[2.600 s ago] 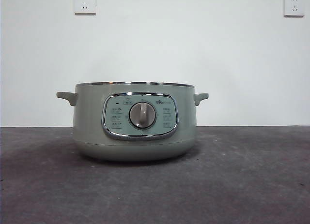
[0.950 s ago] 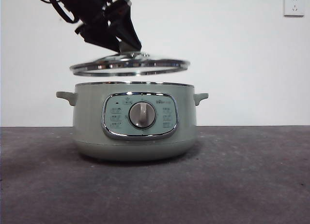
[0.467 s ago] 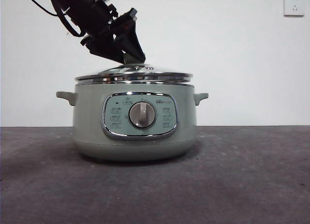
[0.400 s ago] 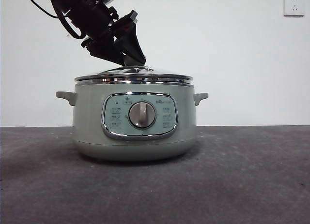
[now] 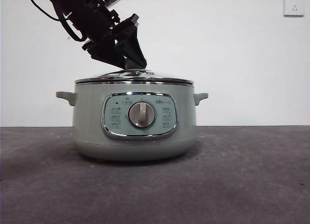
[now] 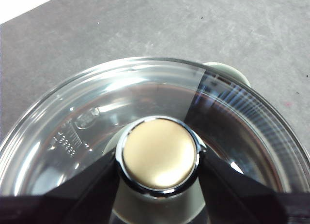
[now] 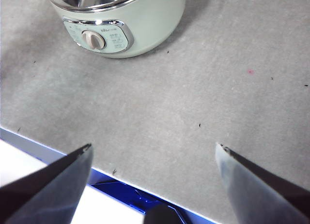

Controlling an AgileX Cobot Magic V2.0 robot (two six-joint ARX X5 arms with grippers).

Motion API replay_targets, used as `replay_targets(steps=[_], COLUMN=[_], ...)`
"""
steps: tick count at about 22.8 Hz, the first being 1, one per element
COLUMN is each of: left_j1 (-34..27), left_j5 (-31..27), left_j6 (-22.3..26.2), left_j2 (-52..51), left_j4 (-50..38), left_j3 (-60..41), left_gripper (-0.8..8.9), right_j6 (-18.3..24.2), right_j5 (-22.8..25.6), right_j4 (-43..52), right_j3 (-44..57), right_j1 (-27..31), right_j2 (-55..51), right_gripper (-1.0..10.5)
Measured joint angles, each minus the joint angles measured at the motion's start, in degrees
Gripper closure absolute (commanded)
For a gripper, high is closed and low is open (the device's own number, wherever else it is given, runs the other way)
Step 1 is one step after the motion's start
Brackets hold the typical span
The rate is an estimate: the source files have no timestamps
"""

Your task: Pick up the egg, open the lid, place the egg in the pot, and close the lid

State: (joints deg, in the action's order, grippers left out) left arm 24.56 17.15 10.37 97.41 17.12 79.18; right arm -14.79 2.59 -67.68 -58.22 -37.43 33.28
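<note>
The pale green pot (image 5: 87,122) stands in the middle of the grey table, its dial facing the front view. The glass lid (image 5: 135,79) sits level on the pot's rim. My left gripper (image 5: 131,64) comes down from the upper left and is shut on the lid's knob (image 6: 159,154), one jaw on each side. The lid's glass (image 6: 97,112) fills the left wrist view. The egg is hidden there and in the front view. In the right wrist view only a faint reddish patch shows inside the pot (image 7: 145,25). My right gripper (image 7: 152,151) is open and empty, well away from the pot.
A wall socket (image 5: 294,5) is on the white wall behind. The right wrist view shows the table's edge with a blue strip (image 7: 121,185) close under my right gripper. Both pot handles stick out beyond the lid.
The pot stood open with no arm in view. My left gripper then brought the lid down from just above the pot, and it now rests on the rim.
</note>
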Motion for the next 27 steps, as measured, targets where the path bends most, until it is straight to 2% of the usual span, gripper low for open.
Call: replay_targets(steps=[7, 8, 11, 12, 19, 27], left_j1=[0.2, 0.2, 0.2, 0.2, 0.3, 0.0], left_j5=[0.3, 0.3, 0.3, 0.3, 1.0, 0.4], left_j6=[0.5, 0.5, 0.5, 0.6, 0.5, -0.4], left_j2=[1.1, 1.1, 1.1, 1.1, 1.1, -2.7], left_j4=[1.2, 1.2, 1.5, 1.7, 5.4, 15.6], left_j3=[1.2, 1.2, 1.3, 1.4, 2.8, 8.1], left_gripper=[8.03, 7.64, 4.93, 4.62, 4.62, 4.62], right_j6=[0.0, 0.0, 0.2, 0.2, 0.6, 0.9], right_j5=[0.0, 0.0, 0.0, 0.0, 0.0, 0.0], right_j4=[0.0, 0.0, 0.0, 0.0, 0.0, 0.3], right_j3=[0.0, 0.0, 0.0, 0.0, 0.0, 0.0], right_j1=[0.0, 0.0, 0.0, 0.0, 0.0, 0.0], right_j2=[0.0, 0.0, 0.0, 0.0, 0.0, 0.0], right_gripper=[5.1, 5.1, 5.1, 5.1, 5.1, 5.1])
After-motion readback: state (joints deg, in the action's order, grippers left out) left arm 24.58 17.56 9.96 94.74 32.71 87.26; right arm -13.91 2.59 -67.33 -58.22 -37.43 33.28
